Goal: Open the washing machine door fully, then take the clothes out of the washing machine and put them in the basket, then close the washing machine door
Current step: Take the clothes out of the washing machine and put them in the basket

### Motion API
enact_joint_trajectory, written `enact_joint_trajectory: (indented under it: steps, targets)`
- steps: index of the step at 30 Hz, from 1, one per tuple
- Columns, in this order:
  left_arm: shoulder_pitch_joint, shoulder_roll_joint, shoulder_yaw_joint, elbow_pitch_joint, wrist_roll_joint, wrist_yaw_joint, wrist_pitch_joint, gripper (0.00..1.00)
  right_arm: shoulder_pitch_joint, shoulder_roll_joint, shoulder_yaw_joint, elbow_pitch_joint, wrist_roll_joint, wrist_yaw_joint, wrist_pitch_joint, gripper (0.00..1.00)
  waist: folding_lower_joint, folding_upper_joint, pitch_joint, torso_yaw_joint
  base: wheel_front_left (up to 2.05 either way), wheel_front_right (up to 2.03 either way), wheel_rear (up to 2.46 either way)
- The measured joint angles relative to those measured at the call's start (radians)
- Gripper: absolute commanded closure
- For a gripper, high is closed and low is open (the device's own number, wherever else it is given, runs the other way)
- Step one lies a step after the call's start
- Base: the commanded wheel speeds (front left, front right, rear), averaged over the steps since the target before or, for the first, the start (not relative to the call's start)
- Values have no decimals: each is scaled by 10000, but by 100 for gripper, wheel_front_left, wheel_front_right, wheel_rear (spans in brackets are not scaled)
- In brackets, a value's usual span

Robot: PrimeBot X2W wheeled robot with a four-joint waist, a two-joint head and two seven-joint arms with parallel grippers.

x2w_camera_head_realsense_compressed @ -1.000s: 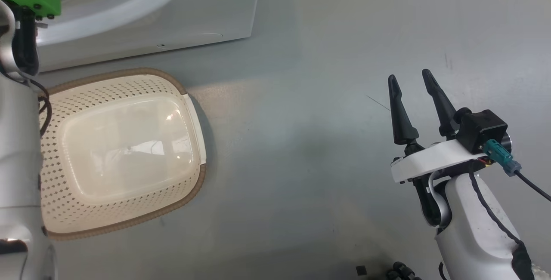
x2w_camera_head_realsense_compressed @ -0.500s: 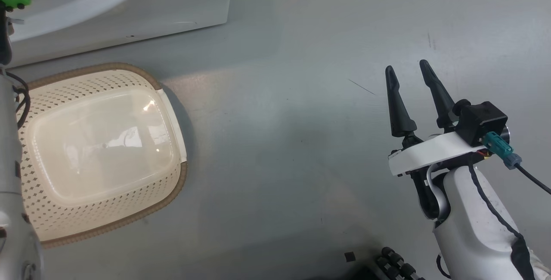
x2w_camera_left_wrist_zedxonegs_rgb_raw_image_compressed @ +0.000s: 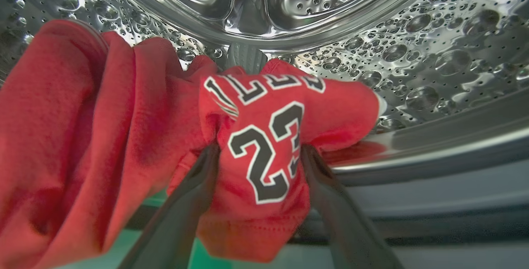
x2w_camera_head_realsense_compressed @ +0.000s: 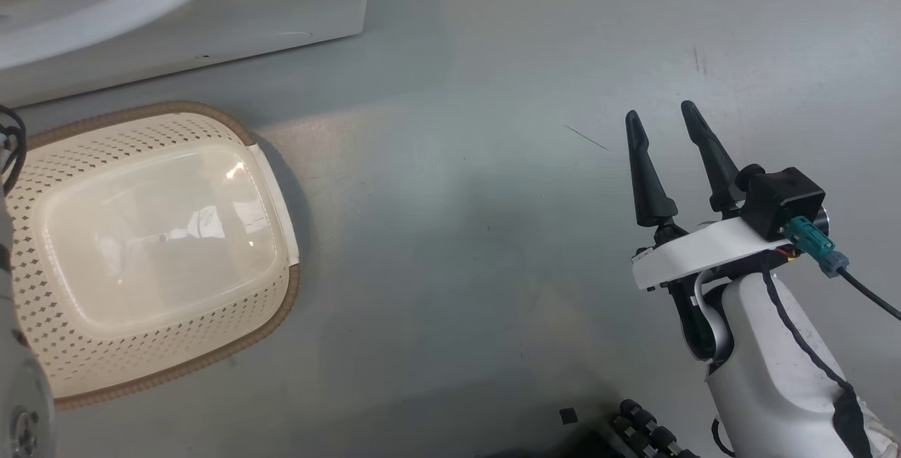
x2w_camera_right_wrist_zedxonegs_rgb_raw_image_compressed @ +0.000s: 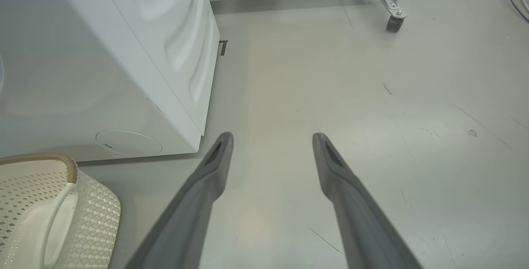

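Unloading step is running: the left gripper (x2w_camera_left_wrist_zedxonegs_rgb_raw_image_compressed: 260, 151) is reaching inside the washing machine (x2w_camera_head_realsense_compressed: 211, 15), deep in the steel drum (x2w_camera_left_wrist_zedxonegs_rgb_raw_image_compressed: 413, 54), and its jaws are open around a bunched fold of the red jersey (x2w_camera_left_wrist_zedxonegs_rgb_raw_image_compressed: 268, 108), the number 23 bulging out between them. The rest of the clothes (x2w_camera_left_wrist_zedxonegs_rgb_raw_image_compressed: 95, 116) are lying heaped in the washing machine's drum beside that fold, draping toward the opening. The basket (x2w_camera_head_realsense_compressed: 278, 314) is sitting on the floor (x2w_camera_head_realsense_compressed: 457, 198) just in front of the washing machine, nothing in it yet. The right gripper (x2w_camera_head_realsense_compressed: 660, 112) is hovering well away from the washing machine over bare floor, jaws apart, holding nothing. The next move is likely calling for closing the jaws on the jersey, then pulling it straight out through the opening without snagging the trailing cloth, then swinging it down over the basket before releasing; the loose heap may be dragging along, so the grip is needing to hold firm. Versus a second ago: the head camera is turning, so the washing machine and basket are sliding left in the picture, and the green part of the left arm is almost gone at the top corner. The basket itself is not moving, and the right gripper is keeping the same open pose.
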Motion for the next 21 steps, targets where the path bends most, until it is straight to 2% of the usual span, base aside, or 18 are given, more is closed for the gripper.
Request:
enact_joint_trajectory:
  steps: [4, 5, 6, 7, 8, 21]
  targets:
    - [-161, 54, -88, 88, 86, 0, 29, 2, -1, 0, 6, -10, 2, 0, 0, 0, 0, 0, 70, -14, 0, 0, 0]
    - [-219, 59, -88, 102, 86, 0, 46, 24, -3, 0, 10, -17, 2, 0, 0, 0, 0, 0, 102, -17, 0, 0, 0]
    - [-280, 65, -94, 119, 86, 0, 48, 53, -6, 0, 8, -33, 2, -8, 0, 0, 0, 0, 136, -19, 0, 0, 0]
    - [-332, 67, -113, 134, 88, 0, 44, 90, -12, 0, 6, -50, 4, -12, 0, 0, 0, 0, 174, -18, 0, 0, 0]
    - [-390, 65, -125, 148, 98, 0, 44, 100, -22, 0, 4, -61, 6, -12, 0, 0, 0, 0, 210, -15, 0, 0, 0]
    - [-489, -282, -397, 709, 257, -238, -947, 100, -230, 0, -322, -12, -40, -84, 0, 0, 0, 0, 103, 327, 0, 0, 0]
